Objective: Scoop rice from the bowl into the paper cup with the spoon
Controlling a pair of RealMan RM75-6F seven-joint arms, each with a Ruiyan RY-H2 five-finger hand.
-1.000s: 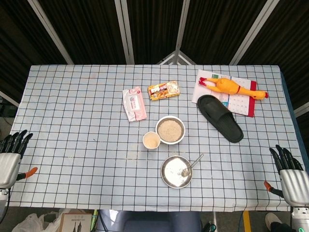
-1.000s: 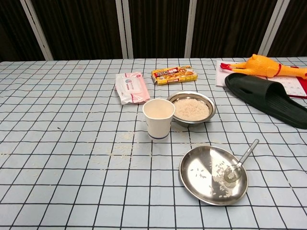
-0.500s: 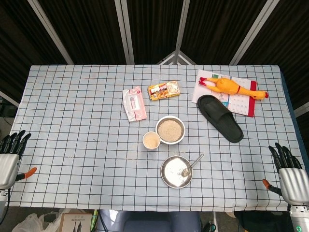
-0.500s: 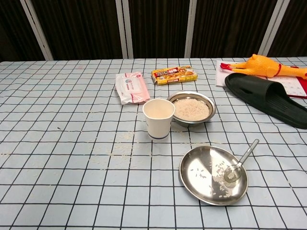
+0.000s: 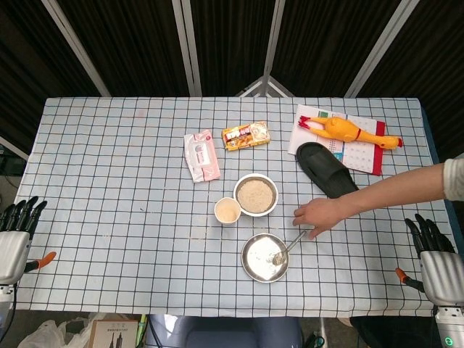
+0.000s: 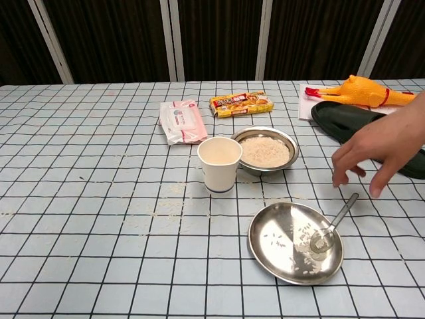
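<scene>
A metal bowl of rice (image 5: 256,194) (image 6: 265,150) stands mid-table with a paper cup (image 5: 228,211) (image 6: 220,163) just to its left. In front of them lies a shallow metal plate (image 5: 259,259) (image 6: 285,246) with a few grains; a spoon (image 5: 288,246) (image 6: 331,226) rests with its scoop in the plate and its handle pointing up to the right. My left hand (image 5: 14,235) hangs off the table's left edge, open and holding nothing. My right hand (image 5: 433,257) hangs off the right edge, likewise open. Neither shows in the chest view.
A person's bare arm and hand (image 5: 322,213) (image 6: 378,145) reach in from the right, hovering just above the spoon handle. Behind lie a black slipper (image 5: 325,164), a rubber chicken (image 5: 346,131) on a calendar, a snack packet (image 5: 246,135) and a wipes pack (image 5: 201,154). Loose rice is scattered near the cup.
A person's arm has come in from the right and its hand now hovers over the spoon handle. Both of my hands stay at the table's edges.
</scene>
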